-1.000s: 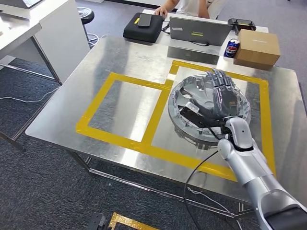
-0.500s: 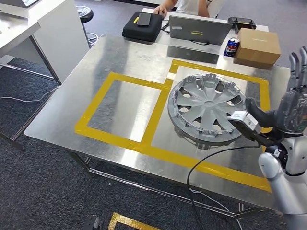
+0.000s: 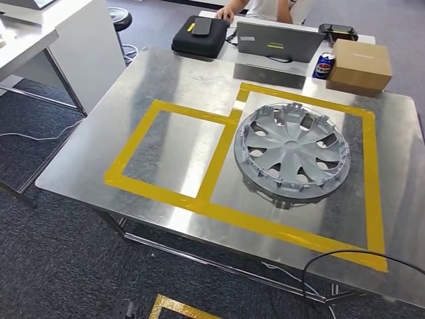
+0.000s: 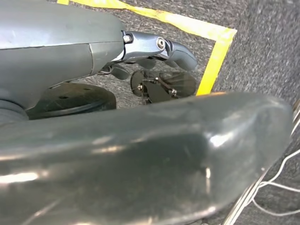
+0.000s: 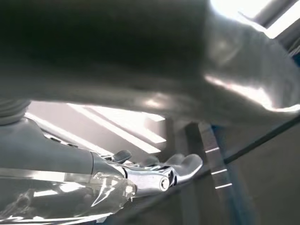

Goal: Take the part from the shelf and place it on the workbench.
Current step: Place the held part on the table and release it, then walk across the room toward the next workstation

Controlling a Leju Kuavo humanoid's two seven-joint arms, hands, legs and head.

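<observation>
Since pulling back off the part (image 3: 292,154), hangs well clear of it, fingers stretched out, nothing in them: right hand (image 5: 155,176), seen in right wrist view. Was spread over the part 1 s ago, lifted to its right side 0.5 s ago, now gone from head view altogether. Same slack look on left hand (image 4: 155,47): fingers out straight, grasping nothing, down over carpet and a floor marking, nowhere near the part.

Nearer than the part, at the bench's front edge: just a loop of black cable (image 3: 350,256), not touching it.

Then the part itself: lies flat on workbench (image 3: 165,80), spokes up, inside the yellow tape (image 3: 210,186) box that frames it; left rim close to the tape divider, prob. not over it. No shift in its position across the last sec, so the release looks clean.

Beyond the part, far edge: drink can (image 3: 323,66) and cardboard box (image 3: 358,66) behind it to the right, laptop (image 3: 278,41) straight behind, black case (image 3: 200,36) behind-left, a person's hand (image 3: 226,13) farther still. All well apart from the part.

Judgement: placing done, task approx. complete; nothing left but to stow arms. Little risk, as the part sits flat and well in from the edges.
</observation>
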